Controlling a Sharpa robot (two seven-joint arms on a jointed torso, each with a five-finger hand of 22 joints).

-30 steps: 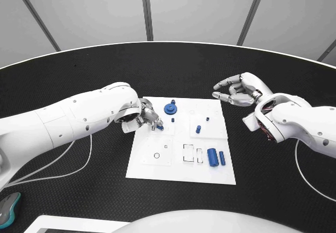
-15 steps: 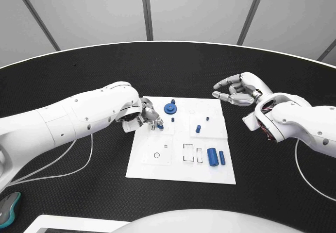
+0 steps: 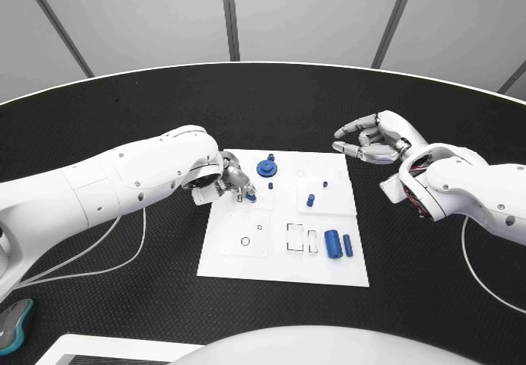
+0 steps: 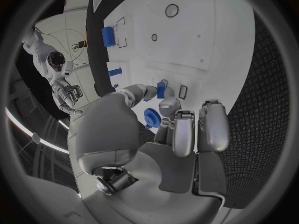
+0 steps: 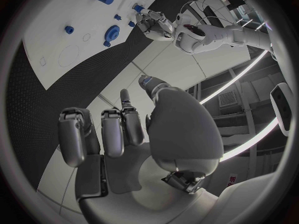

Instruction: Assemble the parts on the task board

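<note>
Fingers (image 4: 163,106) of the left hand (image 3: 228,182) pinch a small blue peg (image 4: 161,90) between thumb and fingertip, its lower end at or just above the white task board (image 3: 252,262), beside a small rectangular slot (image 4: 182,91) near the board's left edge. Whether the peg is already seated, I cannot tell.

Going near to far across the black surface (image 3: 143,304): the near part of the board holds a ring outline, rectangular outlines, and two blue cylinders (image 3: 339,245) lying side by side toward the right. Further back, a short blue peg (image 3: 310,201) stands near the middle. At the far end sits a blue gear (image 3: 267,169), just beyond the left hand's fingertips. The right hand (image 3: 372,141) hovers off the board's far right corner, fingers loosely curled, holding nothing.

To do this step well, in my judgement, the left hand should keep the peg upright, line it up squarely over its opening, and press straight down without twisting. The pinch should loosen only once the peg stands by itself. Lifting straight up afterwards would avoid knocking the gear close behind.
</note>
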